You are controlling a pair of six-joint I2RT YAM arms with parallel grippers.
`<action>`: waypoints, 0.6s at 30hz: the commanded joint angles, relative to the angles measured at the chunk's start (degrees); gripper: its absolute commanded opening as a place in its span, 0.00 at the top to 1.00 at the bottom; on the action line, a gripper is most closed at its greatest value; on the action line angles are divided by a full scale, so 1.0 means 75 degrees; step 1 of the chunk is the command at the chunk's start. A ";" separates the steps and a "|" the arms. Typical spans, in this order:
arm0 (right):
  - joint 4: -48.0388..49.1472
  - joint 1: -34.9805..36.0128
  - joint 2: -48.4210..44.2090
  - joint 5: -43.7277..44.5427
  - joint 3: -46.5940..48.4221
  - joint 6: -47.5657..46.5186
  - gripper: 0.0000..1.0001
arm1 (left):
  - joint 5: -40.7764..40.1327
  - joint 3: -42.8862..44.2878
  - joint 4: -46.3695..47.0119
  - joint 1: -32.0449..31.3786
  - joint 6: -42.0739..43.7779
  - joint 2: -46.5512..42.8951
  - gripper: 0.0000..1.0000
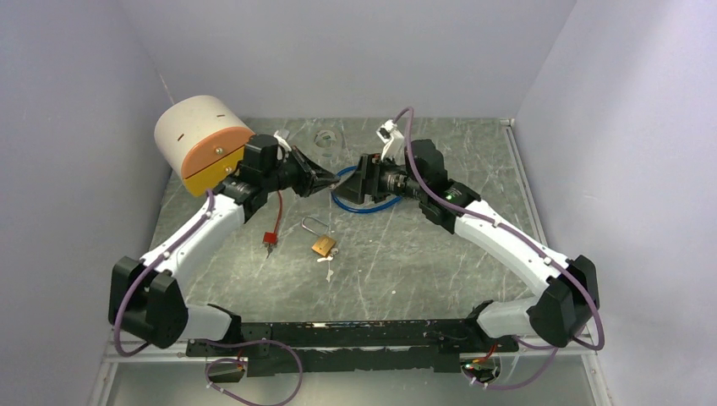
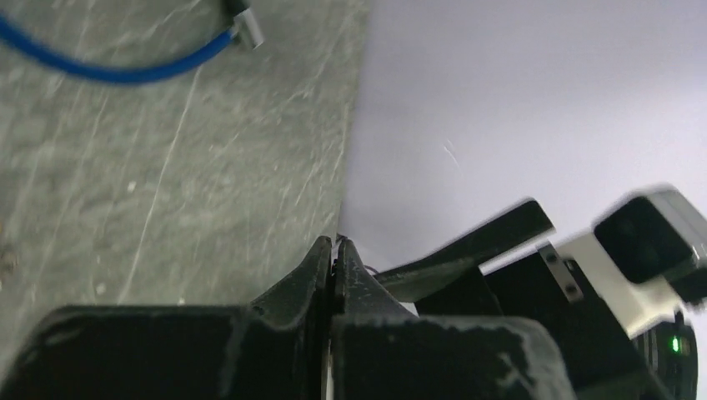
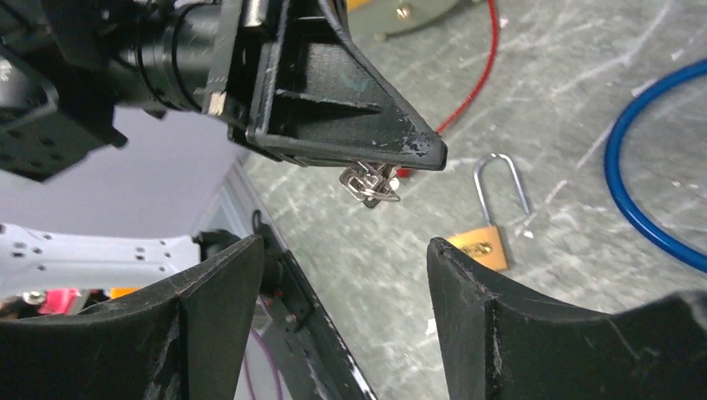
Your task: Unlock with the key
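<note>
Your padlock point(image 1: 323, 246) lies flat on the worktop point(image 1: 423, 262), about midway between the two arms and nearer to you than both tools. It has a small brass body with a thin silver shackle point(image 3: 501, 186) arching toward the far side. From these views you can tell that the shackle is sprung open, and the keyhole is not visible.

The keys are on the worktop, at the padlock's lower end. A small silvery piece with a wire loop is pinched at the very tip of the left tool point(image 3: 421, 152). That tool's fingers are pressed together with only a little metal poking out. Directly opposite, the right tool point(image 3: 342, 250) faces it with its fingers spread wide and nothing between them.

This looks like the fetch-and-present step: small metal piece in hand, not the key. Next you must pass the small metal piece across to the right tool.

A blue cable point(image 1: 365, 203) loops just beyond, and a red cable point(image 1: 277, 211) hangs to the left.
</note>
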 commanded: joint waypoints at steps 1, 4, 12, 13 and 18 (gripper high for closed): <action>0.1166 -0.0027 0.0069 -0.0013 0.0327 0.1064 0.26 | -0.0118 -0.0288 0.2239 0.0003 0.1535 -0.0686 0.97; 0.1014 -0.0022 0.0333 0.0081 0.0617 0.1399 0.27 | 0.0234 -0.0414 0.2944 0.0003 0.1713 -0.0754 0.98; 0.1670 -0.0022 0.0430 -0.0211 0.0527 0.1990 0.48 | 0.0721 -0.0805 0.4366 0.0003 0.1391 -0.0921 0.98; 0.1739 -0.0018 0.0457 -0.0275 0.0552 0.2035 0.51 | 0.0735 -0.0848 0.4489 0.0003 0.1347 -0.0941 0.97; 0.2632 -0.0029 0.0424 -0.0539 0.0283 0.2416 0.60 | 0.0687 -0.1129 0.5181 0.0003 0.1051 -0.1112 0.97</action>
